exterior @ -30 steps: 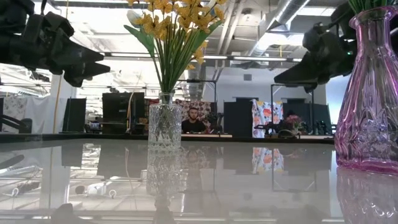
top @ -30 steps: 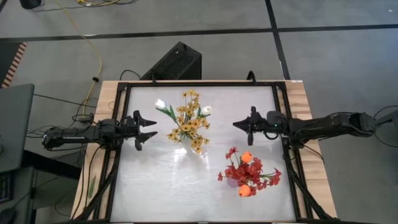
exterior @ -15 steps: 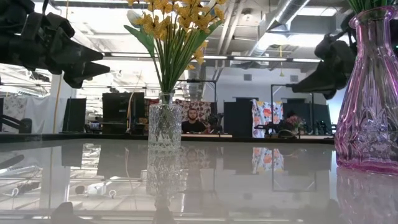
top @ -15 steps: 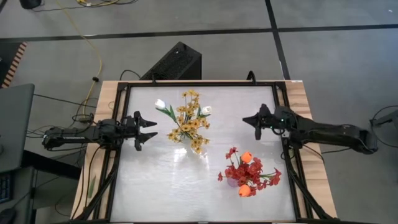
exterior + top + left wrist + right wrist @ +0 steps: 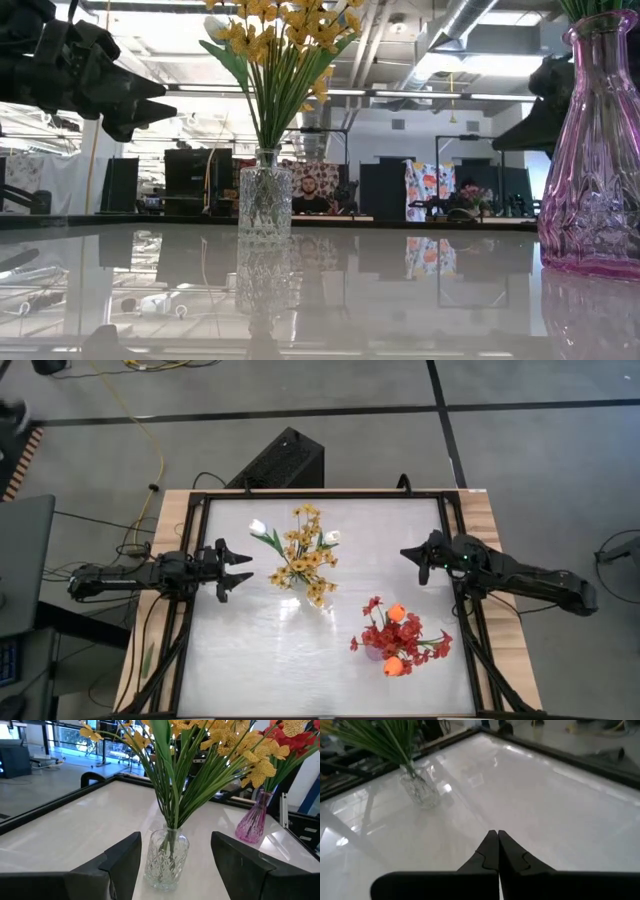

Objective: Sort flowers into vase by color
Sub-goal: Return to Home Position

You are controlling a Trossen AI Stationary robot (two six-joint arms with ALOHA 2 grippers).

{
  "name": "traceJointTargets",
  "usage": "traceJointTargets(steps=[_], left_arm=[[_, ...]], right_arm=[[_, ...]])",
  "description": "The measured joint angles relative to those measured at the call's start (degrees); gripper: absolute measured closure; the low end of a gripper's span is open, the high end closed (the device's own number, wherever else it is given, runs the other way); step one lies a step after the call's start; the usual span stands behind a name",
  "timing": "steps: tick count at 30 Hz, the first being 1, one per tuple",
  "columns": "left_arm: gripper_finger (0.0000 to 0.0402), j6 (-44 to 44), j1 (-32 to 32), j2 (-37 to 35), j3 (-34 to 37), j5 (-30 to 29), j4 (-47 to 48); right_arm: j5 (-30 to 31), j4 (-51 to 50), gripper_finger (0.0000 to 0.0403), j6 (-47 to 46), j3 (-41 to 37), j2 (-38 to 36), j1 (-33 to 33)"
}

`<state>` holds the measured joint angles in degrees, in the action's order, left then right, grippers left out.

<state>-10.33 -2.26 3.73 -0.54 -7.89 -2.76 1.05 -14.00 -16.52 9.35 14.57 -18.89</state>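
Yellow blossom sprays [image 5: 305, 550] and white tulip buds [image 5: 258, 527] stand with their stems in a clear glass vase [image 5: 166, 857] left of the table's middle. Red sprays [image 5: 380, 632] and orange tulip buds [image 5: 397, 613] stand in a pink vase [image 5: 598, 150] at the near right. My left gripper [image 5: 245, 567] hangs open and level above the table's left side, pointing at the clear vase from a short way off. My right gripper [image 5: 405, 551] hangs shut above the right side, away from both vases, with nothing between its fingers [image 5: 494, 840].
A black frame [image 5: 320, 495] runs around the white tabletop. A black box [image 5: 285, 460] and a yellow cable lie on the floor beyond the far edge. In the low view a person [image 5: 312, 195] sits in the room behind the table. Bare tabletop lies between the vases.
My right gripper has drawn back toward the table's right edge, staying shut, while its arm has swung toward the near side. Both vases and their flowers stand as before.
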Motion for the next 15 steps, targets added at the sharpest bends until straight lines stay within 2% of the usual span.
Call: traceJointTargets(steps=[7, 15], left_arm=[[0.0172, 0.0, 0.0, 0.0, 0.0, 0.0, 0.0], [0.0172, 0.0, 0.0, 0.0, 0.0, 0.0, 0.1]], right_arm=[[5.2, 1.7, 0.0384, 0.1, -4.4, -8.0, 5.5], [8.6, 1.6, 0.0377, 2.9, -4.4, -9.8, 10.8]])
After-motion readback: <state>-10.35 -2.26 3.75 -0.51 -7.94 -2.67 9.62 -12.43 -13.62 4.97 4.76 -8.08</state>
